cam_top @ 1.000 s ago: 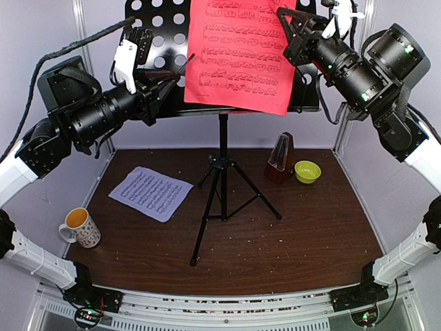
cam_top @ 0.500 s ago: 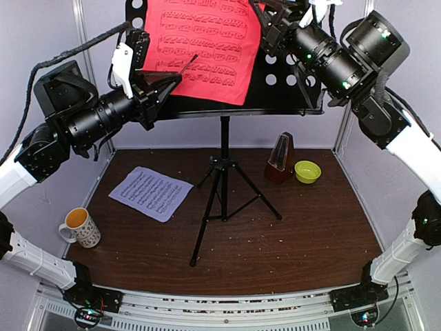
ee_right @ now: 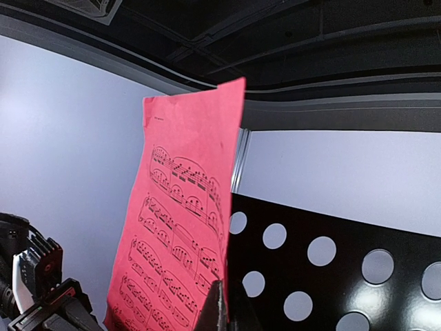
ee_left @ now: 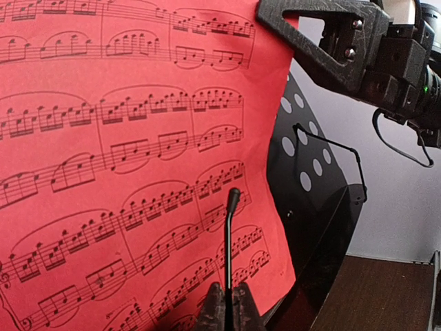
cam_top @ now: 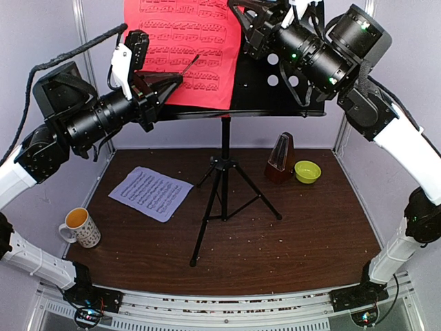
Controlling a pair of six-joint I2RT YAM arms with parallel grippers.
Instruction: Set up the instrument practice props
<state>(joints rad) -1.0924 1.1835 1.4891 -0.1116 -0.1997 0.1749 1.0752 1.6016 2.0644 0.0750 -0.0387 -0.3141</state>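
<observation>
Music stands: one, a black perforated-metal music stand [cam_top: 262,96] on tripod legs, upright mid-table on your dark wood-grain table [cam_top: 310,234].
Music sheets: two. The red sheet of printed music [cam_top: 182,48] stands against the left half of the stand's desk. The pale lavender sheet of printed music [cam_top: 151,193] lies flat on the table, left of the tripod.
Metronomes: one small brown pyramid metronome [cam_top: 280,158], upright on the table right of the tripod.
Containers: two. A small yellow-green bowl [cam_top: 307,179] sits just beside the metronome. A patterned white mug [cam_top: 86,234] at near left shows orange inside.
Your left gripper [ee_left: 227,307]: clenched on a thin black rod [ee_left: 228,248] that rises in front of the red sheet.
Your right gripper [ee_right: 224,303]: pinched closed on the red sheet's right edge.
</observation>
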